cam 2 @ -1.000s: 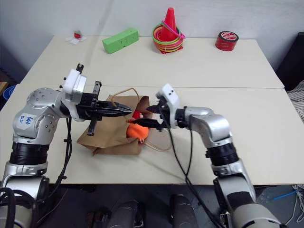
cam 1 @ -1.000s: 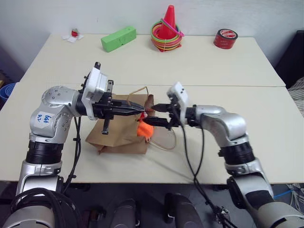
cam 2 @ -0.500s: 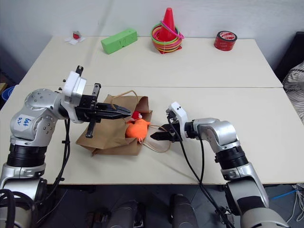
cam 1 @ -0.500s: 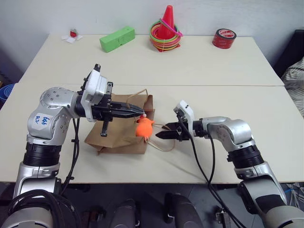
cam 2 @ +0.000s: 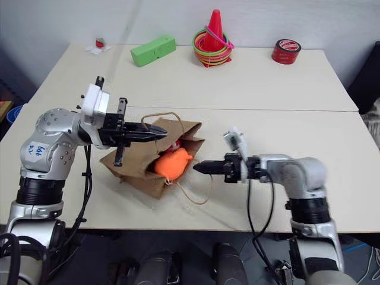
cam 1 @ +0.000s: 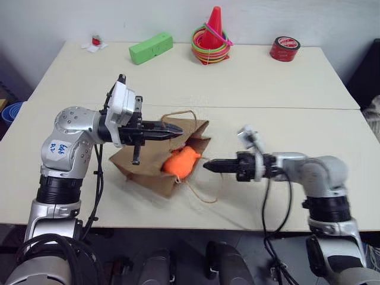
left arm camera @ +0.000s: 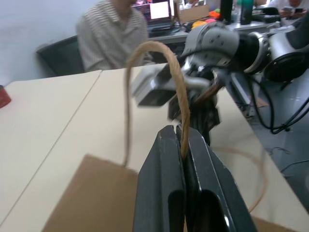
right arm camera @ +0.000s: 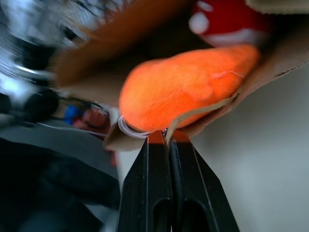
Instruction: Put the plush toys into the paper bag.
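Near edge of table: right gripper [cam 2: 199, 167], jaws pressed together, tips just right of the bag mouth. In the right wrist view a tan strand sits at the fingertips; pinched or merely touching, cannot tell. A slack handle loop [cam 1: 202, 193] hangs above the table near the tips.

Paper bag [cam 1: 145, 161] lies on its side left of centre, mouth facing right. Orange plush [cam 1: 181, 162] sits in the mouth, partly bulging out. Red plush [right arm camera: 227, 21] lies deeper in, behind the orange.

Left gripper [cam 1: 178, 127], closed on the upper handle cord [left arm camera: 179, 104], holds the mouth open.

Risks: the orange toy is only half seated, so tilting or jerking the bag could roll it out; if the cord slips free, the mouth collapses onto it.

Count: two plush toys, one bag, two handles.

Far side: one green block [cam 1: 151, 47], one cone with rings [cam 1: 212, 37], one red tape roll [cam 1: 284, 47], one small trinket [cam 1: 95, 42].
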You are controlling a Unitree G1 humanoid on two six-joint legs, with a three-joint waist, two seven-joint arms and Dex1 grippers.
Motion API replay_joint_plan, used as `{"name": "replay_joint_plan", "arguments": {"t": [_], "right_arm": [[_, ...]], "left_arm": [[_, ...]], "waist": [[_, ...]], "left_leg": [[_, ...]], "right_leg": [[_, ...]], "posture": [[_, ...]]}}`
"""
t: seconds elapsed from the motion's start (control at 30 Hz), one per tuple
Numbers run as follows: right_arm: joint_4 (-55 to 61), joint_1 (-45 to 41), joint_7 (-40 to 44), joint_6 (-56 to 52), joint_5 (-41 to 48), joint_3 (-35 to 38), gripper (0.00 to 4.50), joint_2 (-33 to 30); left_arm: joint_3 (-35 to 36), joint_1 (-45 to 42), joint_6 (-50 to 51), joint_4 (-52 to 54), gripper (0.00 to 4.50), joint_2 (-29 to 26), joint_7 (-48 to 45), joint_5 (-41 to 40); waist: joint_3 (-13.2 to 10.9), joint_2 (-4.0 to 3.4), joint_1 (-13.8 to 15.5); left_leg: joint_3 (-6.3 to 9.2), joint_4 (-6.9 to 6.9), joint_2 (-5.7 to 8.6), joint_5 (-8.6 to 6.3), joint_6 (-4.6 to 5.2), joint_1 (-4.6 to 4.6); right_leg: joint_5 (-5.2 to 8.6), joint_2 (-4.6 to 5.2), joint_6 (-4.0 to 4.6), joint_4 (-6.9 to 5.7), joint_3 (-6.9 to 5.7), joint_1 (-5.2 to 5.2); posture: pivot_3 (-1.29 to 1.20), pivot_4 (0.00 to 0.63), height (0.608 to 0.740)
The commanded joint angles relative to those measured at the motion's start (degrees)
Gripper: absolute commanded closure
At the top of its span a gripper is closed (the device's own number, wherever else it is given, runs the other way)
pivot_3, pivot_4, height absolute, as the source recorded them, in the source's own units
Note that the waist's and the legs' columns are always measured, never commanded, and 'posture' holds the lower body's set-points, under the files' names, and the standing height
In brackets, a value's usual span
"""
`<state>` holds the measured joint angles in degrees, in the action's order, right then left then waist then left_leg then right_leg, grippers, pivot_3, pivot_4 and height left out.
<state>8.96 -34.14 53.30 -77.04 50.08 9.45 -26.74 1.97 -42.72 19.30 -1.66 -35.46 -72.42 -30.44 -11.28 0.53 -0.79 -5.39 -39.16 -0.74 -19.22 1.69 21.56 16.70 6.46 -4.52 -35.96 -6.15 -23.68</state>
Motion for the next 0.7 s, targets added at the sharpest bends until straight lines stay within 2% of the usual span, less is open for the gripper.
{"name": "replay_joint_plan", "arguments": {"t": [0.03,0.1,0.2,0.27,0.37,0.4,0.53,0.6,0.63,0.7], "right_arm": [[6.43,-1.93,-5.87,-8.47,14.90,13.56,4.49,-1.02],[5.87,-4.02,-11.72,-10.80,20.04,19.57,4.49,-2.21],[4.24,-6.27,-19.17,-11.21,25.49,23.57,4.49,-4.07],[2.79,-7.20,-23.13,-10.57,27.53,24.85,4.49,-5.79],[1.22,-5.57,-26.80,-8.20,26.98,25.34,4.49,-7.74],[2.31,-3.55,-25.53,-7.49,27.08,24.79,4.49,-8.31],[2.79,1.88,-27.39,-4.69,31.88,25.21,4.49,-8.03],[1.73,2.19,-29.15,-2.60,37.02,25.70,4.50,-8.25],[1.47,2.52,-29.97,-1.77,39.39,25.60,4.12,-8.69],[2.03,4.13,-30.65,-0.83,42.48,24.64,3.55,-10.64]], "left_arm": [[3.19,-2.24,-2.68,-1.62,4.50,1.34,3.60,-0.13],[4.13,-3.48,-4.16,-3.89,4.50,2.63,5.69,0.19],[4.68,-5.41,-7.69,-7.52,4.50,4.37,8.47,1.92],[4.31,-7.64,-15.48,-12.72,4.50,5.86,12.71,7.17],[3.34,-9.39,-17.07,-16.29,4.50,7.95,11.98,7.46],[2.85,-9.39,-16.78,-16.64,4.50,8.39,10.51,6.86],[1.96,-9.33,-13.46,-16.34,4.50,8.04,6.82,5.18],[2.20,-9.36,-11.98,-16.15,4.08,7.48,6.47,5.01],[2.30,-9.30,-11.31,-16.01,3.92,7.13,6.25,4.93],[2.60,-8.84,-9.83,-15.28,3.25,6.09,5.64,4.65]], "waist": [[0.00,0.00,0.36],[0.00,0.00,0.60],[0.00,0.00,0.71],[0.00,0.00,0.76],[0.00,0.01,0.84],[0.00,0.02,0.84],[0.01,0.03,1.00],[0.00,0.03,0.76],[0.01,0.03,0.60],[0.00,0.03,0.61]], "left_leg": [[0.00,-0.01,0.00,0.00,0.00,-0.01],[0.00,-0.01,0.00,0.00,0.00,-0.02],[0.00,-0.01,0.00,0.00,0.00,-0.03],[-0.03,0.00,0.02,-0.01,0.01,-0.03],[-0.08,0.00,0.04,-0.01,0.03,-0.02],[-0.10,0.00,0.05,-0.02,0.05,-0.01],[-0.13,0.06,0.05,-0.05,0.10,0.08],[-0.15,0.04,0.08,-0.04,0.12,0.09],[-0.17,0.02,0.07,-0.04,0.13,0.08],[-0.18,0.02,0.03,-0.03,0.12,0.00]], "right_leg": [[0.00,0.00,0.00,0.00,0.00,0.01],[-0.01,0.03,0.00,-0.02,0.02,0.01],[-0.01,0.05,0.00,-0.01,0.01,0.02],[-0.01,0.04,0.00,-0.01,0.00,0.01],[-0.01,0.03,-0.01,0.00,0.01,0.01],[-0.02,0.04,-0.02,0.01,0.01,0.00],[-0.02,-0.01,-0.03,0.09,-0.02,-0.04],[-0.05,-0.02,-0.08,0.09,-0.01,-0.05],[-0.06,-0.02,-0.10,0.09,-0.01,-0.05],[-0.06,-0.03,-0.11,0.07,0.00,-0.02]], "posture": [[0.00,0.150,0.740],[0.00,0.150,0.740],[0.00,0.150,0.740],[0.00,0.150,0.740],[0.00,0.150,0.740],[0.00,0.150,0.740],[0.00,0.150,0.740],[0.00,0.150,0.740],[0.00,0.150,0.740],[0.00,0.150,0.740]]}}
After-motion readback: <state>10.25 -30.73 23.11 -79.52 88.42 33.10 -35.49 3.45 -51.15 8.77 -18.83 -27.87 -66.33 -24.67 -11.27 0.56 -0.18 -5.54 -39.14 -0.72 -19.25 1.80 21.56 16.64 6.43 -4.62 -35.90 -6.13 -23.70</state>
